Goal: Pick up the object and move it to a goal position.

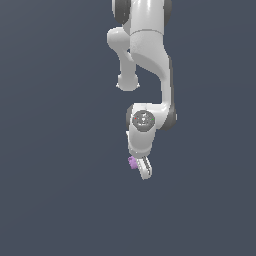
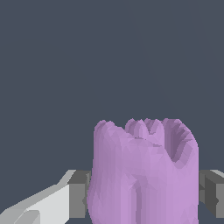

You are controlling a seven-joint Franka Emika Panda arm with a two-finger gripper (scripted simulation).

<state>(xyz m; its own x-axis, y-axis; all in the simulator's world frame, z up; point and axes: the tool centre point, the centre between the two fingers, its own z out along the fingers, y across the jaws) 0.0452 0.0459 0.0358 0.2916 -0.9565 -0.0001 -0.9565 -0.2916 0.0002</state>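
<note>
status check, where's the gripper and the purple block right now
Gripper low, fingers either side of the purple block, apparently closed on it. Block fills the wrist view between the pads. Nothing else in view, nothing in the way.

White arm (image 1: 150,55), dark joints, grey finger pads (image 2: 78,194)

In the exterior view my gripper (image 1: 143,169) covered most of the object (image 1: 132,162), leaving a purple sliver too small to show shape. In the wrist view the frame edge cut off the object's (image 2: 142,175) base and my fingers (image 2: 78,194).
</note>
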